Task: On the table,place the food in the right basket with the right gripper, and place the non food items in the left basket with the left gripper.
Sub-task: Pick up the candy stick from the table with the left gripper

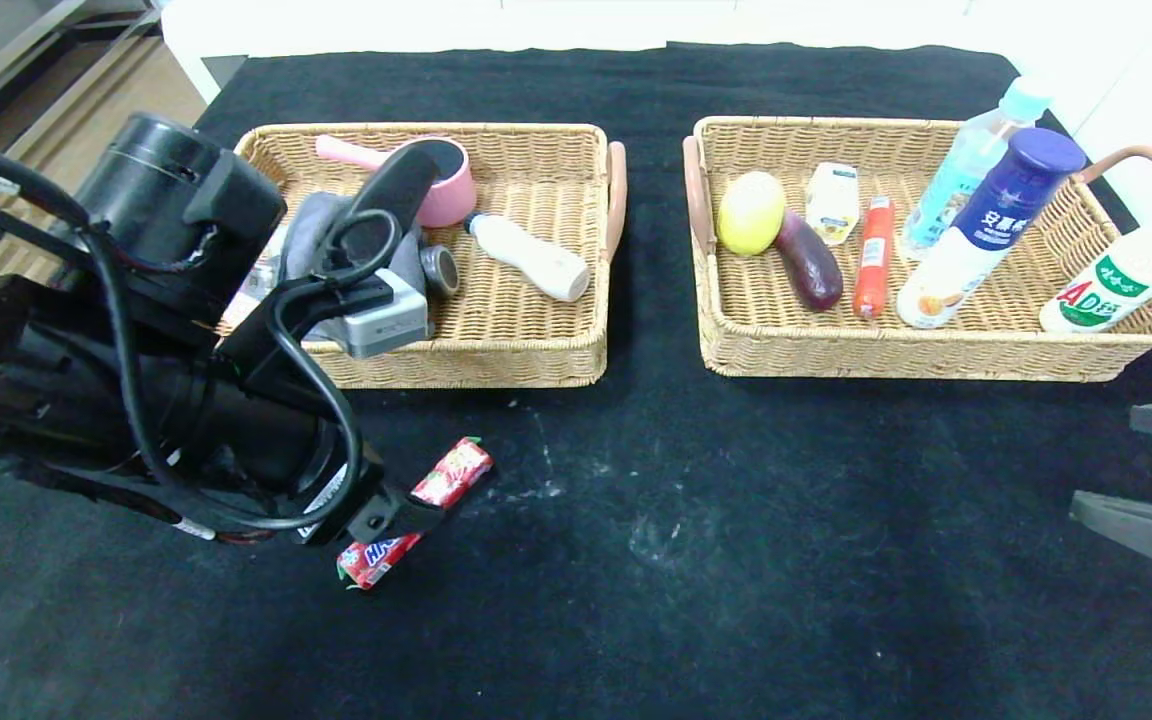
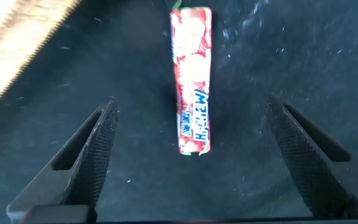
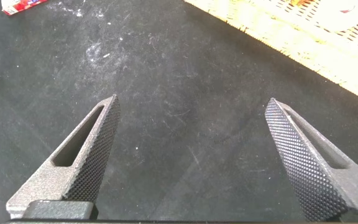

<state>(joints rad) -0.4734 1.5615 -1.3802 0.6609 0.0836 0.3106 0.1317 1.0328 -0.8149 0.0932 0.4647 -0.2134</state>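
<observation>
Left wrist view: my left gripper [image 2: 191,162] jaws released, straddling candy stick [image 2: 191,81]; food, but I'm taking it with the left; right gripper's jaws released too.

Lab-style test bench, black-clothed table [image 1: 696,560], two wicker baskets [image 1: 536,350]

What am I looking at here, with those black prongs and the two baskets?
It is a two-armed robot sorting items on a black table. The wide picture comes from its head; the other two come from cameras on each wrist. The left gripper hovers open over a red candy stick lying on the cloth, one of its fingers on each side, holding nothing. The right gripper waits open at the table's right edge, also empty. The left basket holds household things, the right basket food and drinks.
</observation>
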